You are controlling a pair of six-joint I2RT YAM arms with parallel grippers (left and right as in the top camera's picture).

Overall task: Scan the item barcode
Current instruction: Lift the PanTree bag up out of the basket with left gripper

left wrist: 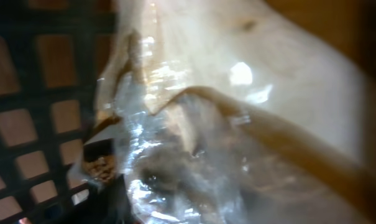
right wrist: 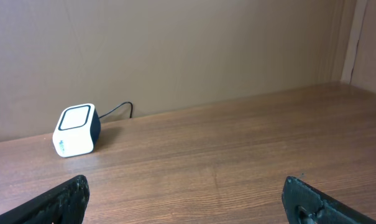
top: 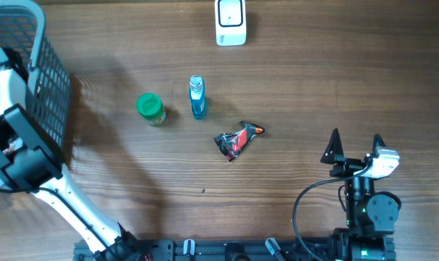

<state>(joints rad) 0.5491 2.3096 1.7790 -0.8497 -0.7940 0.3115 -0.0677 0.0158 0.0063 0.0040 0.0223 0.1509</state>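
Observation:
My left arm (top: 19, 148) reaches into the dark mesh basket (top: 41, 69) at the table's left edge. Its wrist view is filled by a blurred clear plastic bag (left wrist: 225, 124) with pale contents, pressed close to the camera against the basket's mesh (left wrist: 38, 93). The left fingers do not show in that view. The white barcode scanner (top: 230, 22) stands at the far middle of the table, and the same scanner (right wrist: 76, 129) shows in the right wrist view. My right gripper (top: 357, 145) rests open at the near right, and between the tips of the right gripper (right wrist: 188, 205) there is only bare table.
A green-lidded jar (top: 151, 109), an upright blue bottle (top: 197, 97) and a crumpled red-and-black packet (top: 237, 139) are mid-table. A black cable loops by the right arm's base (top: 306, 206). A tan wall backs the table.

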